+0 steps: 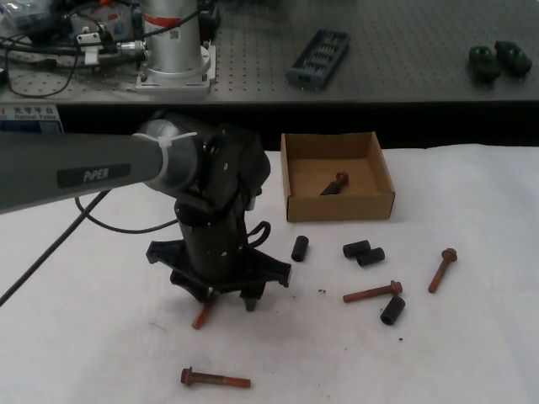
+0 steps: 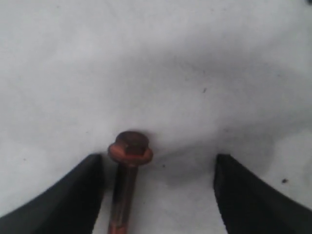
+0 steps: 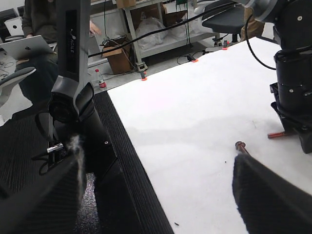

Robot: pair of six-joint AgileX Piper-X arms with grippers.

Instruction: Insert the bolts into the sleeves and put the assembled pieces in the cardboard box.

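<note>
My left gripper [image 1: 227,300] points straight down at the white cloth, open, with a rusty bolt [image 1: 200,316] lying between its fingers. In the left wrist view that bolt [image 2: 127,175] lies close to one finger [image 2: 73,195], head outward, and my left gripper [image 2: 158,163] does not touch it. Three more bolts [image 1: 372,292] [image 1: 442,269] [image 1: 216,379] and several black sleeves [image 1: 300,248] [image 1: 363,252] [image 1: 392,310] lie loose on the cloth. The cardboard box [image 1: 341,206] holds one bolt in a sleeve [image 1: 334,183]. My right gripper [image 3: 156,204] is open, off the table's front edge.
The right wrist view shows the left arm [image 3: 292,73] over the cloth, the front bolt [image 3: 240,145] and the table's dark front edge [image 3: 131,161]. Behind the cloth are an arm base [image 1: 175,50], cables and a black tray [image 1: 318,55].
</note>
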